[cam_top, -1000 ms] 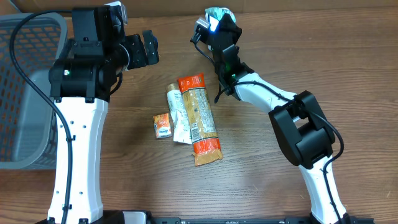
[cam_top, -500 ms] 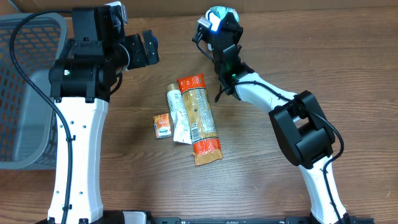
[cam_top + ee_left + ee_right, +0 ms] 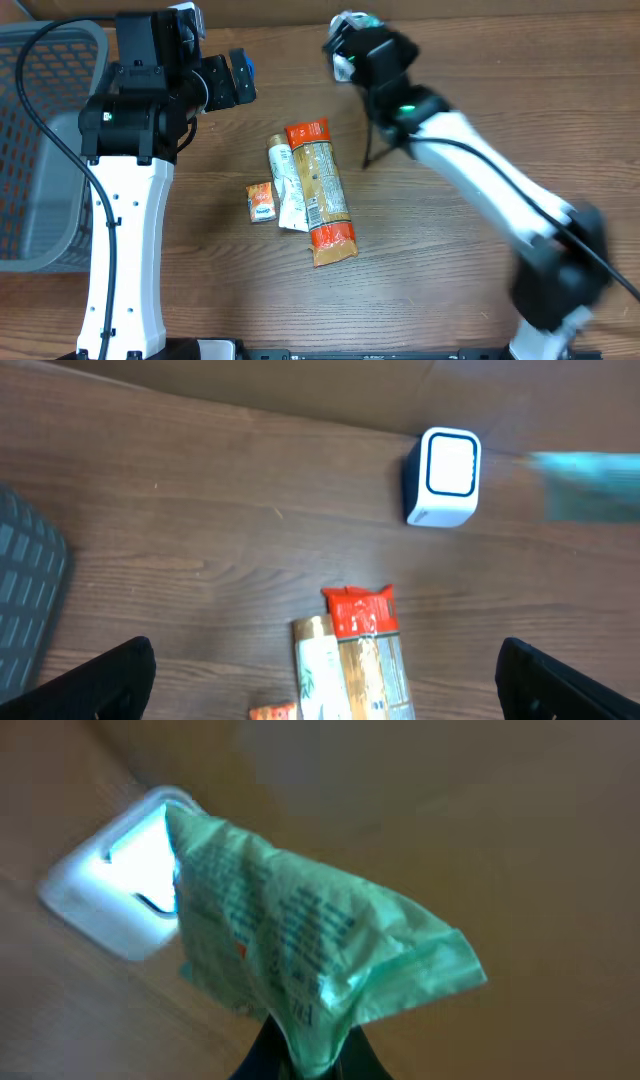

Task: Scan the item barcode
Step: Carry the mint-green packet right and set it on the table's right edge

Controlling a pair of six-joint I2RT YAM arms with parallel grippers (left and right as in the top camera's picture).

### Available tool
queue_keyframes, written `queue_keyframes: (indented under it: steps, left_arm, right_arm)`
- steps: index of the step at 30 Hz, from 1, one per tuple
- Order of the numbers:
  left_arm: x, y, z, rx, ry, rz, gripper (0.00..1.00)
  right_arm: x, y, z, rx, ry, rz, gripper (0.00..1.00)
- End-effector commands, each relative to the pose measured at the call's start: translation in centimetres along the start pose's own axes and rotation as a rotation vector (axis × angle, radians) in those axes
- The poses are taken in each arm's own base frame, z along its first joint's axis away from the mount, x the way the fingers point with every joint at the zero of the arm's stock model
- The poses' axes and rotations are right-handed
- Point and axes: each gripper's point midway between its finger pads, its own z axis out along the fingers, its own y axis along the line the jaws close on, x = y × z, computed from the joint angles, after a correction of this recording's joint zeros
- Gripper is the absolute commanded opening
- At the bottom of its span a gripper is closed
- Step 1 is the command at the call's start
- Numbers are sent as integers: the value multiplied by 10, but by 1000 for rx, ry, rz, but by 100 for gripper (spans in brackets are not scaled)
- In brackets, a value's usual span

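Overhead, left hand [image 3: 237,78] spread wide and empty, right hand [image 3: 350,45] blurred, left wrist, scanner [image 3: 445,475] upright on the surface [image 3: 200,540], right wrist, right hand pinched shut on a green packet [image 3: 300,950] (print too blurred to read) just beside the lit scanner

pouch [image 3: 300,935]: we are seeing pale mint green, with dark blue print and a small orange mark.
scanner [image 3: 447,475]: we are seeing a white face outlined in blue on a dark blue side; in the right wrist view it is glowing bluish white.
long packet [image 3: 322,195]: we are seeing orange ends and a tan middle with fine print.
tube [image 3: 287,185]: we are seeing cream white with faint green marks.
small packet [image 3: 261,202]: we are seeing orange with a white patch.
basket [image 3: 40,150]: we are seeing grey mesh.
table [image 3: 400,300]: we are seeing brown wood grain.
left arm [image 3: 125,250] and right arm [image 3: 480,170]: we are seeing white shells with black parts.
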Motion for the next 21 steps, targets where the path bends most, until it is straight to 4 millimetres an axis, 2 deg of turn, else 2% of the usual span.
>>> queue_keyframes:
  steps: [1,4,6,10,11,13,16,19,21]
  left_arm:
    - [-1,1,0,5,-1,12,100]
    - [-1,1,0,5,-1,12,100]
    - [-1,1,0,5,-1,12,100]
    - [-1,1,0,5,-1,12,99]
    - [-1,1,0,5,-1,12,100]
    - [-1,1,0,5,-1,12,100]
    - [-1,1,0,5,-1,12,100]
    - [-1,1,0,5,-1,12,100]
    - [-1,1,0,5,-1,12,100]
  right_arm:
    - [-28,-51,-73,-213,-136,630,4]
    - [18,-68,-95,-332,31,977,4]
    - [68,-81,-96,-298,211,1196,4]
    - [169,-93,-85,-137,513,1389,4]
    - [200,-92,-79,-93,589,1409,4]
    - [243,-85,-72,-44,687,1434,4]
    - [315,-61,-63,14,848,1486,4]
    - [359,-32,-55,-69,912,1534,4]
    - [374,-25,-54,-110,919,1560,4]
